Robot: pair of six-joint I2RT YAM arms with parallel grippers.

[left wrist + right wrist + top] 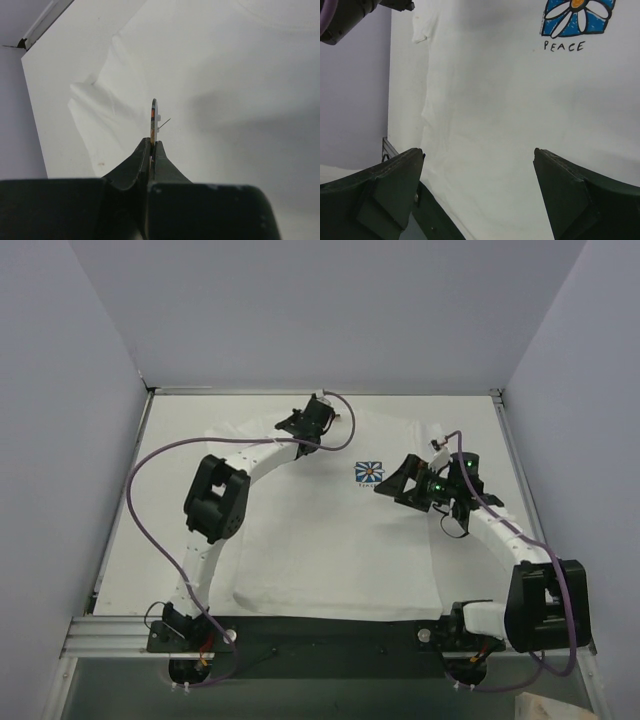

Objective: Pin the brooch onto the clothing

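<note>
White T-shirt [320, 540] lies spread flat on the table [165, 450], chest up, w/ the blue-and-white flower print [369, 473] right of centre. That print is the ref for all below.

Left gripper [305, 420] sits up and left of the flower print, over the shoulder area of the shirt, well apart from the print. Wrist cam: its fingers [145, 155] are pressed together on the brooch [154, 117] – a thin disc seen edge-on, standing upright out of the tips, w/ a fine pin [165, 121] sticking out to one side. Cloth [225, 75] fills the view behind it, and a soft shadow falls just beside. Whether the pin touches fabric – can't tell.

Right gripper [395, 485] is just right of the flower print, near it, over the chest. Wrist cam: fingers [395, 185] spread wide, nothing btwn them but bare shirt [495, 125]. The flower print [577, 17] shows ahead of the tips, w/ the word "PEACE" [564, 46] under it.
</note>
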